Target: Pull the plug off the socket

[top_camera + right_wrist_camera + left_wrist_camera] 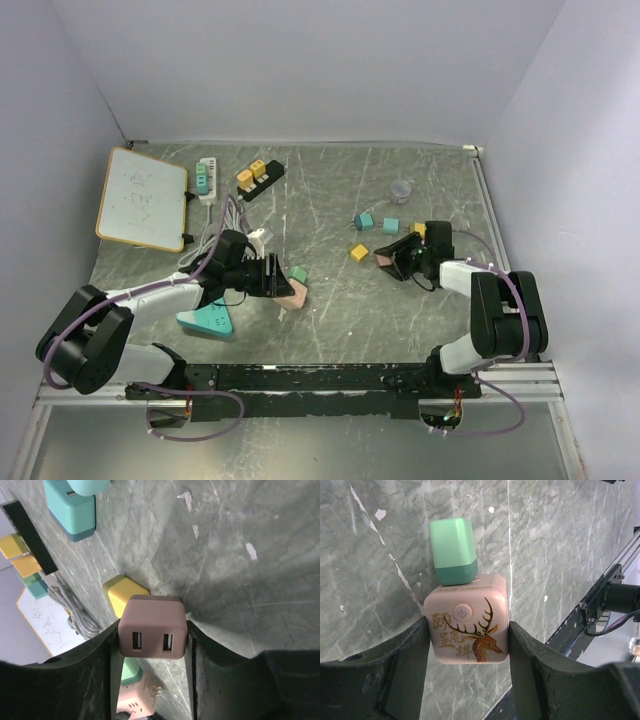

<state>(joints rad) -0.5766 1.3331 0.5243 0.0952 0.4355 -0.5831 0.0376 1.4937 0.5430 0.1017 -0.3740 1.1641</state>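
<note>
Your left end effector point(468, 645) clamped on pink cube socket point(470, 610), down at worktop point(560, 540). Green plug point(452, 550) seated against its far face. Your right end effector point(151, 650) is around mauve USB charger point(151, 622); yellow block point(122, 594) just beside.

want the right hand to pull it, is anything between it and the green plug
Yes. The right hand is already around a pink usb charger, and a yellow block lies roughly between it and the green plug in the pink socket.
</note>
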